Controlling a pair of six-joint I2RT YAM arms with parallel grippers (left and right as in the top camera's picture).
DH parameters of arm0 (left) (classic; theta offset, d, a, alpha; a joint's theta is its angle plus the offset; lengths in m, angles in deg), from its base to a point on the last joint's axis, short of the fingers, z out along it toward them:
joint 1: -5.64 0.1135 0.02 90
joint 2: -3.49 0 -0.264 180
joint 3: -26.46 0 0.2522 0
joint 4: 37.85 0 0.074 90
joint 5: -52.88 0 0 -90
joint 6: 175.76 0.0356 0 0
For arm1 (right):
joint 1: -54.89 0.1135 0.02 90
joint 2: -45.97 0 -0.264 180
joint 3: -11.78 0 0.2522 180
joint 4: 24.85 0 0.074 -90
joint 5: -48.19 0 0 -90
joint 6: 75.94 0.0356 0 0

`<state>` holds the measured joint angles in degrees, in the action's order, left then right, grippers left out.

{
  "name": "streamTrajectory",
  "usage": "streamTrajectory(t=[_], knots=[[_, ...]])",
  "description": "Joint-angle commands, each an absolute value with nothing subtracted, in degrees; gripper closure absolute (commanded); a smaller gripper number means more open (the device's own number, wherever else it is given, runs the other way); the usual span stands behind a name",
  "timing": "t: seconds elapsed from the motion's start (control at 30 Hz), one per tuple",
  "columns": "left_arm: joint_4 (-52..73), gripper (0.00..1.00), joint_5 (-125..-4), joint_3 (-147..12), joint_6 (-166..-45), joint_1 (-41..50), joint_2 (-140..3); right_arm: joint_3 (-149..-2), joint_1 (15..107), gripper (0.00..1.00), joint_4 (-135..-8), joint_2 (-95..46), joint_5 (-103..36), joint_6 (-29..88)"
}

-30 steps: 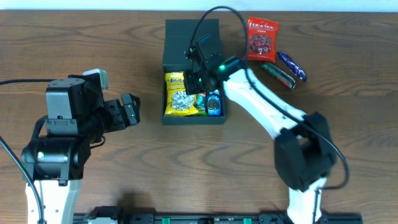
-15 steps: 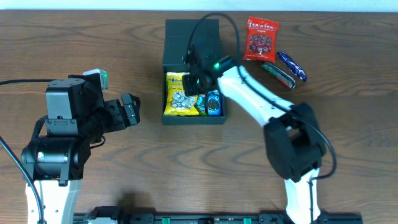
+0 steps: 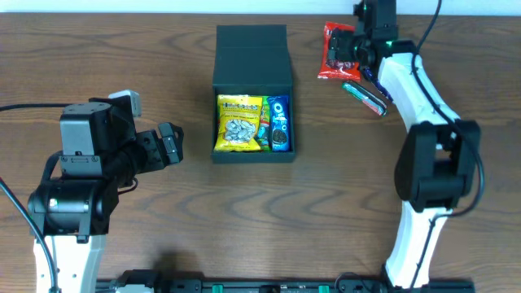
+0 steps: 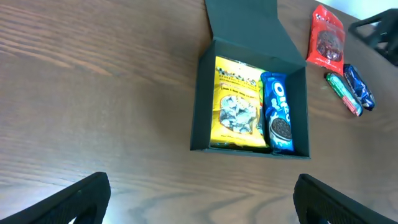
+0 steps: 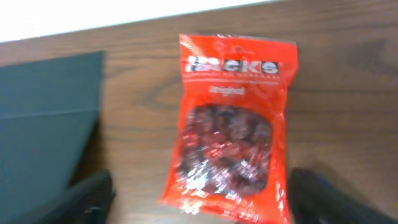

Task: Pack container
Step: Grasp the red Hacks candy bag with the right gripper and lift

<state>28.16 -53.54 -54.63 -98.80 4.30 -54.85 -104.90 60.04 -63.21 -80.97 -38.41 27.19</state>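
Observation:
The container (image 3: 252, 53) is a dark box standing open, its flap lid (image 4: 249, 28) folded back and its edge showing at left (image 5: 43, 124) in the right wrist view. Inside lie a yellow packet (image 3: 238, 124) and a blue Oreo packet (image 3: 278, 124) side by side. A red snack packet (image 5: 233, 130) lies flat on the table to the box's back right (image 3: 335, 57). My right gripper (image 5: 205, 202) hovers open over it, one finger on each side of its lower end. My left gripper (image 4: 205, 208) is open and empty, left of the box (image 3: 171, 142).
A green bar (image 3: 364, 96) and a dark blue packet (image 3: 383, 85) lie just right of the red packet, also seen in the left wrist view as the green bar (image 4: 343, 93) and blue packet (image 4: 359, 87). The table's far edge runs close behind the red packet.
My right gripper has left the box, swung to the back right over the red packet and opened. The blue Oreo packet now lies uncovered in the box. The left arm is still.

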Motion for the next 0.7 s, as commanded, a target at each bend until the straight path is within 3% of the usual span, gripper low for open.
streamTrajectory(t=[0.0,0.07,0.5,0.6,0.67], knots=[[28.2,0.05,-53.2,-56.1,-98.2,4.1,-55.2,-104.6,60.5,0.05,-61.7,-83.4,-40.4,27.1],[28.2,0.05,-53.2,-56.1,-98.2,4.1,-55.5,-104.6,60.6,0.01,-60.8,-85.6,-41.7,27.3],[28.6,0.05,-53.2,-56.1,-98.2,4.1,-55.8,-104.7,61.6,0.02,-54.2,-91.5,-48.5,28.7],[28.6,0.05,-53.2,-56.1,-98.2,4.1,-55.8,-104.7,61.8,0.18,-54.3,-92.3,-48.5,28.9],[28.6,0.05,-53.2,-56.1,-98.3,4.1,-55.8,-104.7,61.8,0.43,-54.4,-92.4,-48.5,29.7]])
